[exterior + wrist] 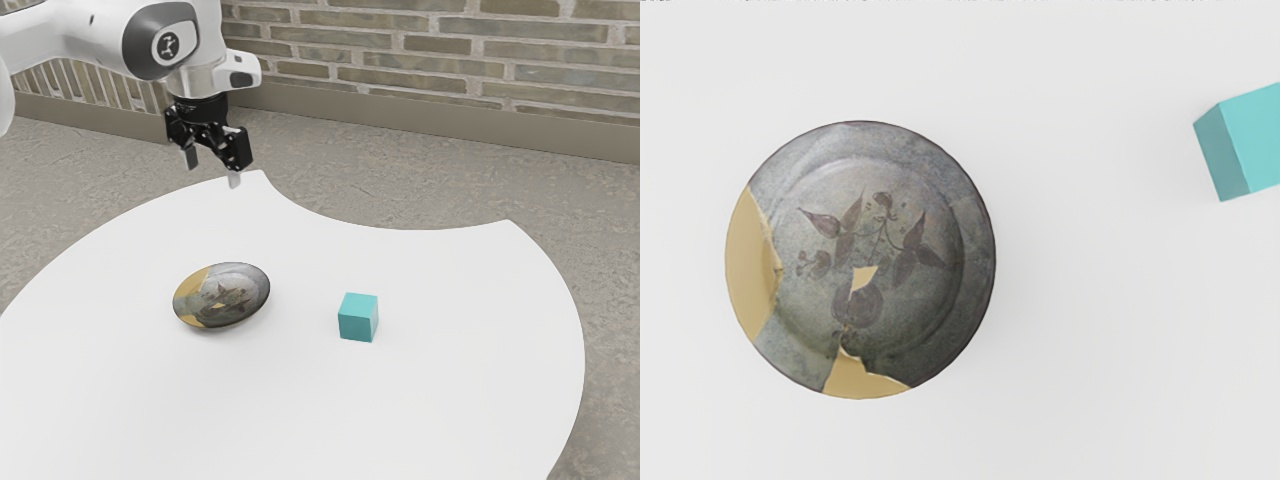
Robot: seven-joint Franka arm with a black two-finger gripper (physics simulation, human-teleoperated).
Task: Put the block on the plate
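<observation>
My gripper [212,170] hangs high near the table's far edge in the exterior view, its two fingertips well apart and nothing between them. Lower than the gripper, the round grey plate with gold patches [222,296] lies on the white table. A teal block [358,317] rests on the tabletop toward the exterior view's right of the plate, separated from it by a gap. In the wrist view the plate [860,260] shows a dark leaf pattern, and the block [1245,145] is partly cut off by the picture's border.
The white table [450,400] has a rounded outline with a curved notch along its far side. Beyond it are a grey floor [420,180] and a brick wall [430,60].
</observation>
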